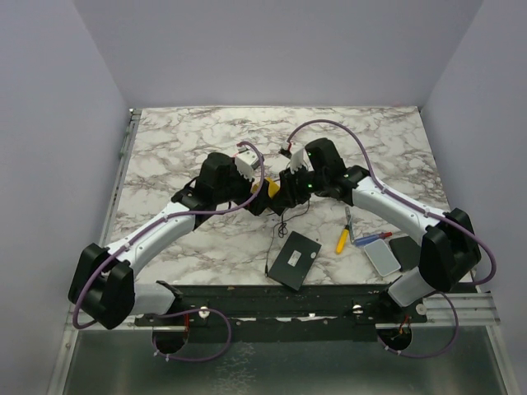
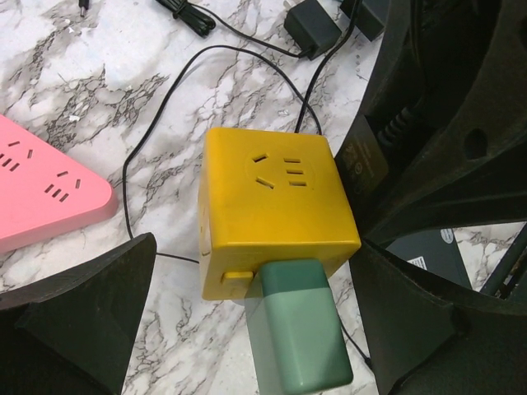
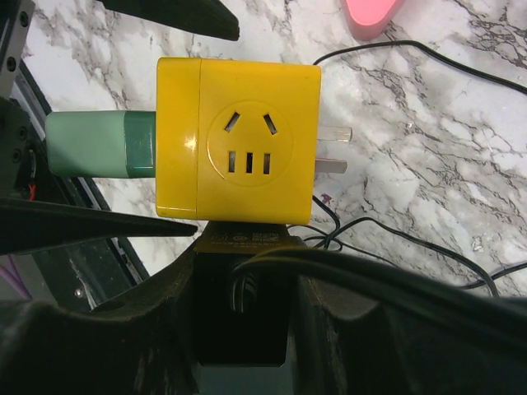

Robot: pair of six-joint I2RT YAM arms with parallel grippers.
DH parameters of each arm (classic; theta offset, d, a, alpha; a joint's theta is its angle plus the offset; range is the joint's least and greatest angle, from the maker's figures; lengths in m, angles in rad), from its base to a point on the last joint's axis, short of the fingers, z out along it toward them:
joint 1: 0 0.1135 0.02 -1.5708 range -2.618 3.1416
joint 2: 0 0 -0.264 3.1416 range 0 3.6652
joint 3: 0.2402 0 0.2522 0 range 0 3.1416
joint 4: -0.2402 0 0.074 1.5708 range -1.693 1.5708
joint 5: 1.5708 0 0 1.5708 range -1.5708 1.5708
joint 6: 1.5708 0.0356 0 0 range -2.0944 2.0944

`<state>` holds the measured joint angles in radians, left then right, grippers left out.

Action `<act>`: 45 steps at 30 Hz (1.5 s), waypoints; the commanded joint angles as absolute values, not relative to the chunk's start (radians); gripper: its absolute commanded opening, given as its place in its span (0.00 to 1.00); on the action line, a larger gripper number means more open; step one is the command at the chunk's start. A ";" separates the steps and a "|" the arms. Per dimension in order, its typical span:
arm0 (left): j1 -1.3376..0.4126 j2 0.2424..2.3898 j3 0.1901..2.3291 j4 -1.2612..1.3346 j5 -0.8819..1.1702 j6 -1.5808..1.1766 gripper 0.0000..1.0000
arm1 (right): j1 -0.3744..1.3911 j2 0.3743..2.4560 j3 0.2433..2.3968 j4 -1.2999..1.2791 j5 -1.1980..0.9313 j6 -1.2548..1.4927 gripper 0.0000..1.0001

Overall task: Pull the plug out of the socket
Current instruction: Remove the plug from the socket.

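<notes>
The socket is a yellow cube (image 2: 276, 210) (image 3: 239, 140) (image 1: 269, 188) at the middle of the table. A green plug (image 2: 300, 329) (image 3: 90, 144) is seated in one side face. A black adapter plug (image 3: 247, 296) (image 2: 366, 160) sits in another face, and two bare metal prongs (image 3: 333, 148) stick out opposite the green plug. My left gripper (image 2: 263, 333) (image 1: 260, 197) is open, with its fingers (image 2: 82, 321) wide on either side of the green plug and apart from it. My right gripper (image 3: 247, 337) (image 1: 286, 189) is shut on the black adapter plug.
A pink power strip (image 2: 41, 189) (image 3: 375, 15) lies beside the cube. Thin black cables (image 2: 165, 123) and another black adapter (image 2: 313, 29) lie on the marble. Near the front edge are a black box (image 1: 295, 259), a yellow-handled tool (image 1: 341, 240) and a grey card (image 1: 381, 257).
</notes>
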<state>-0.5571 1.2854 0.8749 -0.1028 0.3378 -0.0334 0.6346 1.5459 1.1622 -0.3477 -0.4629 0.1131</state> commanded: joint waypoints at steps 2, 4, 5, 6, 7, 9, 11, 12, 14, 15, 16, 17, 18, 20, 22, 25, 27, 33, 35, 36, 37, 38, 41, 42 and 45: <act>-0.566 1.298 0.901 -0.108 0.294 -0.037 0.99 | 0.637 1.528 1.223 -0.332 -0.546 0.110 0.00; -0.567 1.298 0.900 -0.108 0.290 -0.035 0.98 | 0.637 1.529 1.226 -0.338 -0.554 0.104 0.00; -0.567 1.302 0.901 -0.107 0.292 -0.035 0.97 | 0.636 1.529 1.226 -0.340 -0.556 0.099 0.00; -0.568 1.305 0.901 -0.108 0.294 -0.035 0.96 | 0.636 1.528 1.226 -0.340 -0.559 0.095 0.00; -0.569 1.308 0.903 -0.108 0.297 -0.034 0.94 | 0.636 1.528 1.227 -0.342 -0.562 0.092 0.00; -0.569 1.313 0.903 -0.109 0.306 -0.032 0.86 | 0.636 1.527 1.231 -0.351 -0.565 0.081 0.00; -0.569 1.314 0.905 -0.110 0.316 -0.031 0.76 | 0.637 1.528 1.233 -0.361 -0.561 0.070 0.00; -0.569 1.315 0.905 -0.110 0.321 -0.031 0.71 | 0.637 1.528 1.234 -0.364 -0.559 0.065 0.00; -0.570 1.317 0.906 -0.109 0.327 -0.031 0.65 | 0.636 1.527 1.233 -0.369 -0.558 0.056 0.00; -0.571 1.320 0.907 -0.110 0.333 -0.031 0.61 | 0.636 1.526 1.235 -0.371 -0.562 0.053 0.00; -0.572 1.322 0.907 -0.109 0.339 -0.031 0.58 | 0.636 1.526 1.236 -0.371 -0.565 0.051 0.00; -0.573 1.324 0.907 -0.110 0.345 -0.031 0.55 | 0.637 1.526 1.236 -0.371 -0.571 0.049 0.01; -0.574 1.326 0.909 -0.109 0.350 -0.031 0.53 | 0.636 1.526 1.238 -0.372 -0.575 0.046 0.00; -0.577 1.331 0.908 -0.109 0.353 -0.032 0.49 | 0.637 1.529 1.241 -0.373 -0.576 0.047 0.01; -0.580 1.336 0.910 -0.109 0.353 -0.036 0.40 | 0.636 1.534 1.246 -0.372 -0.577 0.051 0.02; -0.583 1.342 0.911 -0.108 0.345 -0.050 0.21 | 0.637 1.543 1.249 -0.368 -0.581 0.059 0.09; -0.582 1.348 0.911 -0.107 0.331 -0.067 0.07 | 0.637 1.545 1.245 -0.357 -0.572 0.067 0.15; -0.582 1.349 0.908 -0.089 0.297 -0.098 0.00 | 0.635 1.546 1.234 -0.348 -0.540 0.070 0.41; -0.582 1.339 0.901 -0.083 0.284 -0.101 0.00 | 0.637 1.545 1.228 -0.348 -0.537 0.067 0.51; -0.583 1.335 0.899 -0.081 0.277 -0.101 0.00 | 0.637 1.545 1.226 -0.348 -0.536 0.065 0.55; -0.583 1.331 0.896 -0.078 0.273 -0.103 0.00 | 0.636 1.546 1.226 -0.349 -0.536 0.063 0.58; -0.583 1.330 0.894 -0.075 0.266 -0.104 0.00 | 0.637 1.547 1.226 -0.352 -0.534 0.060 0.60; -0.583 1.332 0.891 -0.075 0.250 -0.109 0.00 | 0.636 1.551 1.227 -0.363 -0.524 0.053 0.63; -0.583 1.334 0.891 -0.075 0.242 -0.112 0.00 | 0.637 1.550 1.227 -0.365 -0.511 0.052 0.64; -0.578 1.338 0.892 -0.075 0.226 -0.126 0.00 | 0.635 1.541 1.222 -0.373 -0.454 0.067 0.65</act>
